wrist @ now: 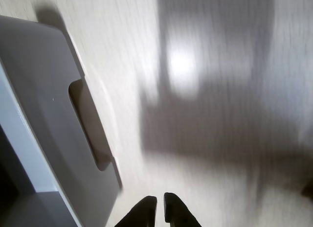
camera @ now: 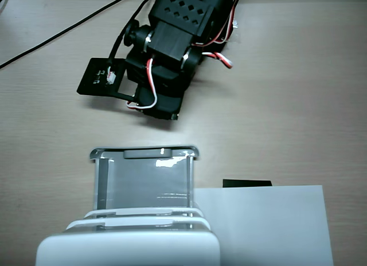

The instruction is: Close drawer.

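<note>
The drawer (camera: pixel 143 177) is a translucent grey tray that stands pulled out of the small white cabinet (camera: pixel 126 249), towards the arm. Its white front rim and flat grey handle tab (camera: pixel 148 153) face the black arm (camera: pixel 169 54). In the wrist view the drawer front (wrist: pixel 44 90) with the handle tab (wrist: pixel 90 124) fills the left side. My gripper (wrist: pixel 160 205) shows at the bottom edge with its two dark fingers nearly together and nothing between them. It is off the drawer, just right of the front's lower corner. In the fixed view the fingertips are hidden under the arm.
A flat white sheet of paper (camera: pixel 264 220) lies right of the cabinet, with a small black object (camera: pixel 246 183) at its far edge. Other white drawer fronts (camera: pixel 137 220) sit stacked lower down. Black cables (camera: pixel 63 34) run across the wooden table (camera: pixel 298 94).
</note>
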{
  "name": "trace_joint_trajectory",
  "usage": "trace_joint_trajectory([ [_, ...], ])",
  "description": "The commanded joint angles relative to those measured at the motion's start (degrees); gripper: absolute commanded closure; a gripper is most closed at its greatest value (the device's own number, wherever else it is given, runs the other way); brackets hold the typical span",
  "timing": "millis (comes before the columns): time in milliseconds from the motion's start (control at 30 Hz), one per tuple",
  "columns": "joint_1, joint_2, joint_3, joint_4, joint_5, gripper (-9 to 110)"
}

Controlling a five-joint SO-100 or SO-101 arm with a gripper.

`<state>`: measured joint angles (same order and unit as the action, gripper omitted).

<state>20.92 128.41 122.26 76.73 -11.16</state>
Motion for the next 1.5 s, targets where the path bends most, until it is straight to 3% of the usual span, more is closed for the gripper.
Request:
trace_joint_trajectory([
  [0, 0.79, 1.93, -1.76, 0.18, -1.67, 101],
  [1467, 1.41, 1.49, 4.13, -7.65, -3.87, 101],
])
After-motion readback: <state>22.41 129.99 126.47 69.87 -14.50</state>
